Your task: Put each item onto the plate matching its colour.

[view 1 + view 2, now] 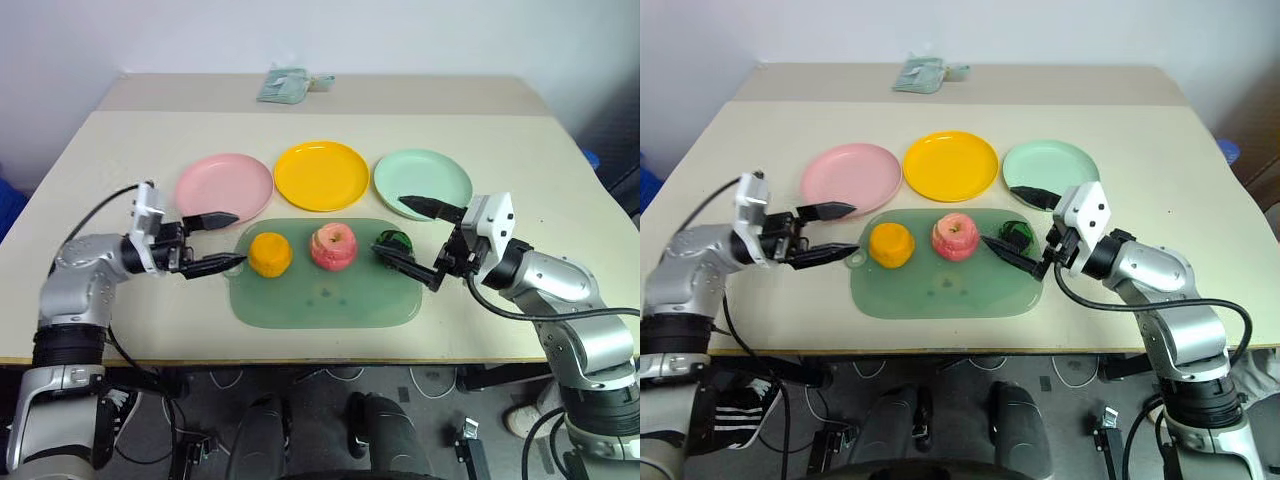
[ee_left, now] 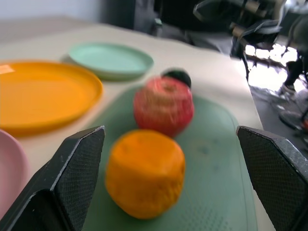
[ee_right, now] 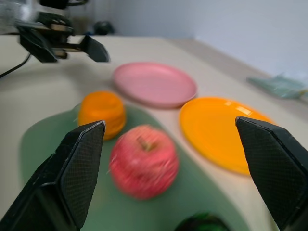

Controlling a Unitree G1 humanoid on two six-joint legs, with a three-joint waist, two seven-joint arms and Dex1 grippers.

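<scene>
A robot at a beige table reaches in from both sides toward three toy fruits in a row on a green mat.

The left claw hangs level at the mat's left edge, its two black fingers spread wide and holding nothing. The orange sits just past its fingertips, lined up with the gap, likely the first pick. Beyond and slightly behind this claw lies the pink plate, bare.

The apple stands mid-mat, between the two claws and well apart from each. The yellow plate, also bare, lies behind it.

The right claw points inward from the mat's right side, its fingers also wide apart and holding nothing. The green ball rests just beside its lower finger, near the gap, seemingly its target. The mint plate lies under its upper finger.

No fruit is on a plate yet. A pale packet lies far back, well apart from both claws.
</scene>
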